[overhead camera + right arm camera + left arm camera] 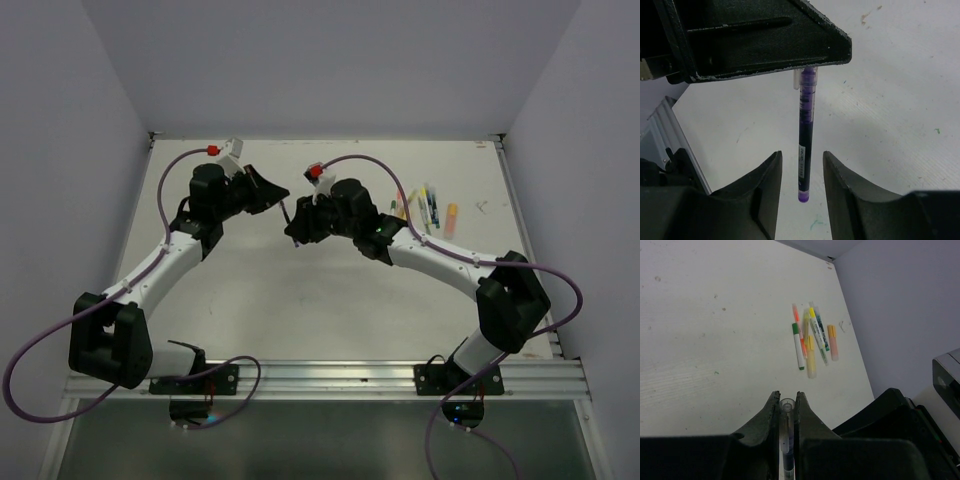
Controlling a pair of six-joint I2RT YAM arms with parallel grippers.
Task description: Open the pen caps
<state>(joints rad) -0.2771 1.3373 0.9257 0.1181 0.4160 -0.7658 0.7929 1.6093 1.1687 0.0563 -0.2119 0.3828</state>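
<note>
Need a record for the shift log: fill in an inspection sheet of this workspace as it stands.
surface: white table, scuffed, with small marks.
job's things: purple pen hanging by its clear cap end; pile of pens at the far right.
clutter: nothing seen.
grippers: left gripper shut on the purple pen; right gripper open, fingers either side of the barrel's lower end.
cables: purple cables loop from both arms.
surroundings: pale walls on three sides; metal rail at the near edge.

Lab test cell: white table point(300, 300), bare grey walls point(330, 60), aluminium rail point(330, 375).
</note>
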